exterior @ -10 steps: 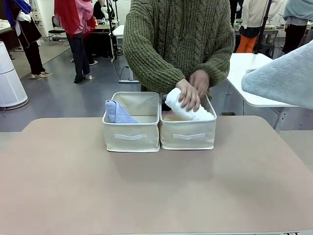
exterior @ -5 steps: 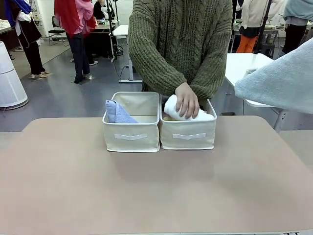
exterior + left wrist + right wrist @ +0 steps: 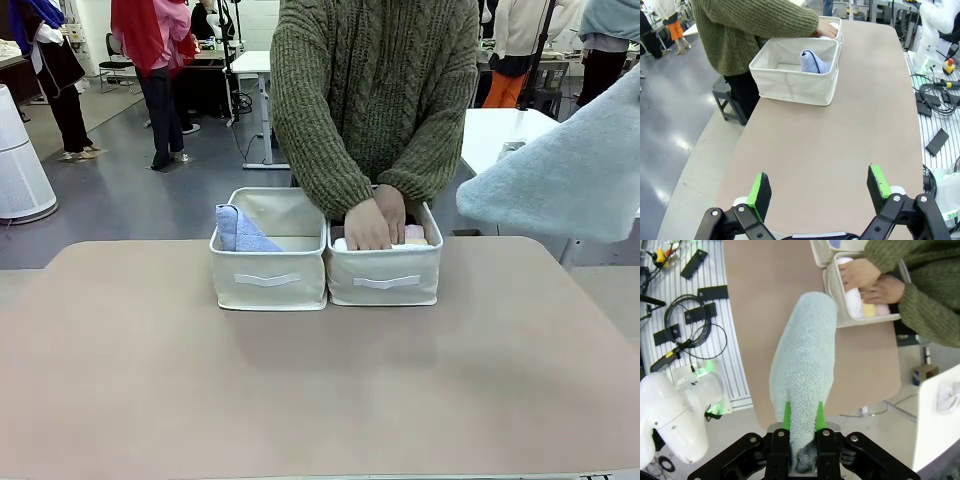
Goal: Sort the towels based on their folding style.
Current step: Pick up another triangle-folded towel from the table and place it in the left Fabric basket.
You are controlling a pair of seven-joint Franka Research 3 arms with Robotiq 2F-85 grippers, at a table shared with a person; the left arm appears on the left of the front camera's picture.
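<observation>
My right gripper (image 3: 803, 422) is shut on the narrow end of a grey-teal towel (image 3: 805, 365), held in the air off the table's right side; it also shows as the grey-teal towel (image 3: 560, 180) in the front view. The light blue towel (image 3: 240, 232) stands in the left bin (image 3: 268, 285). In the right bin (image 3: 385, 285) lie a white roll (image 3: 852, 302), a yellow roll (image 3: 868, 310) and a pink roll (image 3: 882, 310), with the person's hands (image 3: 370, 222) pressing on them. My left gripper (image 3: 820, 192) hangs open above the table's left end, far from both bins.
The two cream fabric bins stand side by side at the far edge of the tan table (image 3: 300, 390). The person in a green sweater (image 3: 375, 90) stands right behind them. Cables and tools (image 3: 680, 315) lie on a slatted surface beside the table.
The person has pushed the white roll down into the right bin and now has both hands on it. The grey-teal towel has drifted left in the front view.
</observation>
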